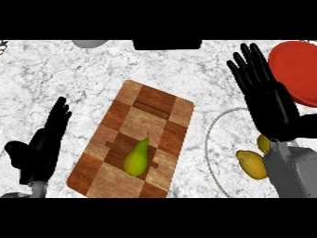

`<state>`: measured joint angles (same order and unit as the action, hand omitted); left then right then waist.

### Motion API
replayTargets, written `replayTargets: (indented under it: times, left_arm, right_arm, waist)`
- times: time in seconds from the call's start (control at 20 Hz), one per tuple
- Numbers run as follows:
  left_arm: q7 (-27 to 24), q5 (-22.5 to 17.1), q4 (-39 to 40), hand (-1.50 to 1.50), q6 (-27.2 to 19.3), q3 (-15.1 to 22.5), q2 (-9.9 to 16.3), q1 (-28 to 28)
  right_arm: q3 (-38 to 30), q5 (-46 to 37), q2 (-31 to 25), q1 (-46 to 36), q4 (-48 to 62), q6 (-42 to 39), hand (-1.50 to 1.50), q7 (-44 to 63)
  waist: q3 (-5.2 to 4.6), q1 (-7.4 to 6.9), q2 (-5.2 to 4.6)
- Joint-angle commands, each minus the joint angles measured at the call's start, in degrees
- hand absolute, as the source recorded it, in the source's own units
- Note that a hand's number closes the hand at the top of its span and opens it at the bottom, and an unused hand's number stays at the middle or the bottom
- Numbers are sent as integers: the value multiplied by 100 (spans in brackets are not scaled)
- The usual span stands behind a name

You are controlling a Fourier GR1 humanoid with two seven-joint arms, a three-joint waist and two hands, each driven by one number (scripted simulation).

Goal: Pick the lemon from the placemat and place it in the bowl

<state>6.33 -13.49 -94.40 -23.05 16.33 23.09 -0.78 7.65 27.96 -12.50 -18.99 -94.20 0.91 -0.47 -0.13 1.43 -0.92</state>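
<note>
A yellow lemon (251, 164) lies on a pale round placemat (214, 139) at the lower right, beside my right forearm. A second yellow fruit (263, 143) peeks out just above it, partly hidden by my wrist. The red bowl (305, 69) stands at the far right, past the placemat. My right hand (274, 109) is open with its fingers straight and spread, hovering over the placemat's far side between the lemon and the bowl, holding nothing. At the left edge my left hand (48, 139) rests open over the counter, also holding nothing.
A checkered wooden cutting board (154, 116) lies in the middle with a green pear (137, 158) on its near part. A grey object (91, 43) and a black one (166, 44) sit at the counter's far edge.
</note>
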Motion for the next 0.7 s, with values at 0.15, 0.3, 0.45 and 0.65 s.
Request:
replayTargets:
  times: [0.15,0.3,0.45,0.65]
  left_arm:
    - [-190,222,163,0,-20,-454,357,-266]
    - [-48,181,147,0,8,-472,459,-195]
    - [-89,133,146,0,-35,-674,513,-176]
    - [-127,-221,344,0,362,-1155,814,-317]
  right_arm:
    - [-265,376,-1318,-233,-513,-2265,150,-570]
    - [-379,-1517,-2777,-557,-623,-2230,150,-413]
    - [-552,-2216,-3081,761,3,-2085,-150,-775]
    - [-953,-2843,-3225,2149,-50,-2223,-150,-3093]
  waist:
    - [25,-78,94]
    - [-149,194,297]
    - [35,221,84]
    - [39,212,112]
